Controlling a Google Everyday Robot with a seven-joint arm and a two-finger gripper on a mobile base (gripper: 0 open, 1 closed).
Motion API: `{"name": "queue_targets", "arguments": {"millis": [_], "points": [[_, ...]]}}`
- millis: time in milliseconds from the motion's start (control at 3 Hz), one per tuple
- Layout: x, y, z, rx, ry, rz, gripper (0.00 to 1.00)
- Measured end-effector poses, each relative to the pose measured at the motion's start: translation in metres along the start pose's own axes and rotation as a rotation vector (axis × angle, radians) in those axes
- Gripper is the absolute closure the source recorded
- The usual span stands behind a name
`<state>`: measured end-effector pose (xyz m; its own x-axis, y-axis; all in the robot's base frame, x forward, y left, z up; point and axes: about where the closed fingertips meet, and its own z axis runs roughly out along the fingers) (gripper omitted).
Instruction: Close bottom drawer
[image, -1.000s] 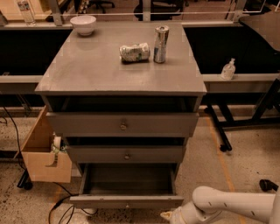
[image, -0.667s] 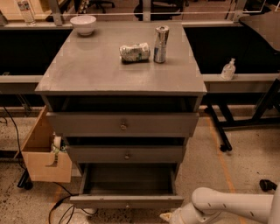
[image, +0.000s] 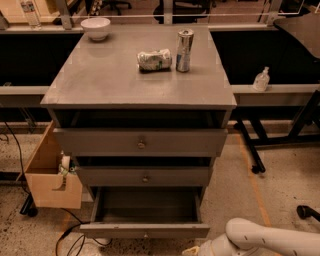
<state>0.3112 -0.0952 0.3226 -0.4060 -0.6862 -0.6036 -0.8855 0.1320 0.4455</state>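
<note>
A brown cardboard box (image: 50, 175) hangs at the 9 o'clock side of a dull grey cabinet (image: 100, 80), with a roll of pale tape (image: 64, 163) perched on its rim and black cables (image: 70, 240) looping over the speckled floor (image: 235, 190) below. On the cabinet's smooth, flat top, a round white bowl (image: 96, 27) sits at the 11 o'clock corner. A crushed can (image: 154, 59) lies on its side near 1 o'clock, just beside a tall, shiny cylindrical can (image: 184, 43) standing upright.

Three matte grey drawers stack down the front, each with a small round brass-coloured knob. The top drawer (image: 140, 142) and the middle drawer (image: 145, 176) stand slightly out. The bottom drawer (image: 145, 230), with the thinnest front panel, is pulled well out at the base of the cabinet, its dark rectangular inside exposed.

The gripper (image: 196, 249) sits at the frame's 6 o'clock edge, at about 4 o'clock from the bottom drawer's front panel and just beside its right corner. It is mostly cut off, so whether it is wide or narrow cannot be told. The rounded, glossy white arm (image: 260, 237) runs off toward 4 o'clock. A small clear pump bottle (image: 261, 80) rests on a grey ledge at 3 o'clock.
</note>
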Motion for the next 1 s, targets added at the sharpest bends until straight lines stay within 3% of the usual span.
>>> {"name": "queue_targets", "arguments": {"millis": [333,667,1000], "points": [[0.006,-0.019,0.012,0.002,-0.035,-0.033,0.41],[0.012,-0.042,0.037,0.001,-0.021,-0.044,0.65],[0.016,-0.056,0.063,0.032,0.025,-0.042,0.88]]}}
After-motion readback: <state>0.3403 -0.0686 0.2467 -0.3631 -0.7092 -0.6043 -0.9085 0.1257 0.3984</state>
